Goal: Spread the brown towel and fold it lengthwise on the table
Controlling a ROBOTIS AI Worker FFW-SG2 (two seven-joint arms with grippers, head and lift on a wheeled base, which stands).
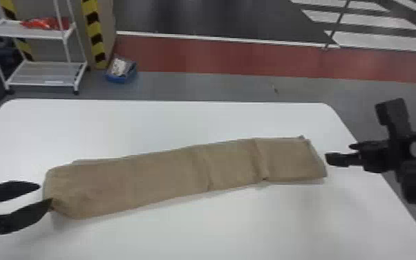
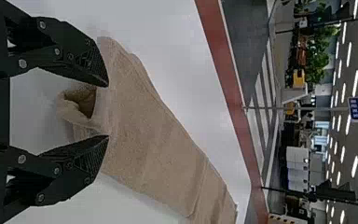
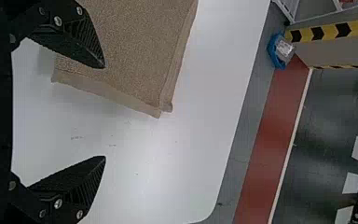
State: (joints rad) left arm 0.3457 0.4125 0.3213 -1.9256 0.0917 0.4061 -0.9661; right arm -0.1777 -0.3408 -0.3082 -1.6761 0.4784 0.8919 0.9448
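Lengthwise fold seemingly made, we have our left claw half open and right claw wide, both empty, by the brown towel's nine- and three-o'clock ends on the worktop, likely needing only smoothing.

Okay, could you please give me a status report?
Left gripper open, right gripper open. Towel lying in a long strip. Possible snag: crosswise creases.

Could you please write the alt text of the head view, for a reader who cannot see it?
A brown towel, folded into a long strip, lies slightly slanted across a white table, with the robot's open left gripper at its left end and the right gripper near its right end.
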